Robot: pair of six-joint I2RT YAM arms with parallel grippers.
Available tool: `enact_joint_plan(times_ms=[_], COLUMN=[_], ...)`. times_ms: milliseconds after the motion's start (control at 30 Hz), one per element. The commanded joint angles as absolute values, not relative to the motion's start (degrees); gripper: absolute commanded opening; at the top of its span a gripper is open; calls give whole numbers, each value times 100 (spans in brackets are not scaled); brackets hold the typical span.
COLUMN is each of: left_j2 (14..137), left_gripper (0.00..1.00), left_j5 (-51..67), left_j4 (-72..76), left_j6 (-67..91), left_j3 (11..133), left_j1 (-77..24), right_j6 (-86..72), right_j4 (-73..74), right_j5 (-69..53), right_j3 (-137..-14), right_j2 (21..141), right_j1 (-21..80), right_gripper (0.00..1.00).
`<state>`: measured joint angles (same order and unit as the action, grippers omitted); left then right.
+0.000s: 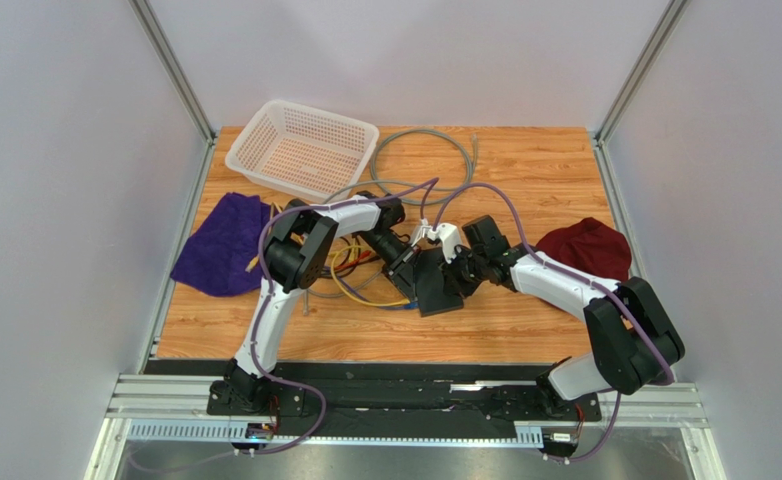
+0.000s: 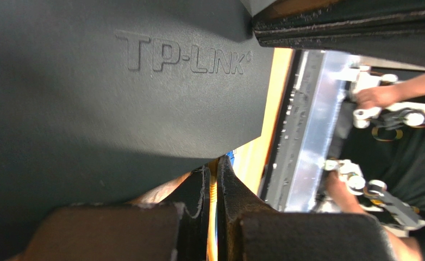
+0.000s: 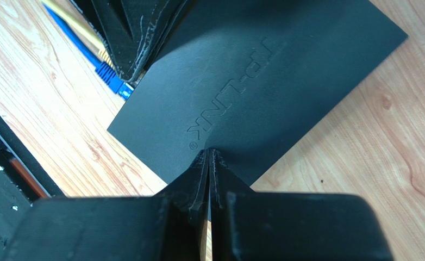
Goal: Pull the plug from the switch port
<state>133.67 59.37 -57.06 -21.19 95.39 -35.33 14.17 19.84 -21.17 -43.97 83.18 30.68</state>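
The switch (image 1: 437, 287) is a flat black box lying mid-table; its embossed top fills the left wrist view (image 2: 117, 92) and the right wrist view (image 3: 263, 76). My left gripper (image 2: 213, 179) is shut on a yellow cable (image 2: 213, 209) right at the switch's socket edge, and its fingers (image 3: 127, 38) hide that cable's plug. A blue plug (image 3: 114, 81) sits against the same edge beside them. My right gripper (image 3: 209, 155) is shut and empty, with its tips down on the switch's top near the edge facing me.
A white mesh basket (image 1: 305, 148) stands at the back left beside a grey cable loop (image 1: 427, 160). A purple cloth (image 1: 223, 243) lies left and a dark red cloth (image 1: 585, 248) right. Loose yellow cables (image 1: 350, 268) tangle left of the switch.
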Motion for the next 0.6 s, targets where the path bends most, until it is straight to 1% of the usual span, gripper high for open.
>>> enact_joint_plan(times_ms=[0,67,200,300,567], left_j2=[13315,13307,13333,13333,13298], left_gripper=[0,0,0,0,0], left_j5=[6232,6179,6161,6170,6258], left_j4=[-5581,-5634,-5836,-5845,-5783], left_j6=[-2408,-2487,-2558,-2549,-2847], left_j3=[9211,9307,9878,10010,9177], left_j1=[-3568,-3568,-3560,-3560,-3551], right_j6=[1433,1433,1433,1424,1433], right_j4=[2171,2171,2188,2180,2162], right_j5=[-1951,-1960,-1969,-1969,-1942], right_j3=[-4289,-4298,-4307,-4298,-4272], right_j2=[8411,8420,8438,8429,8411], right_j1=[3067,3067,3067,3067,3067], right_gripper=[4,4,4,4,4])
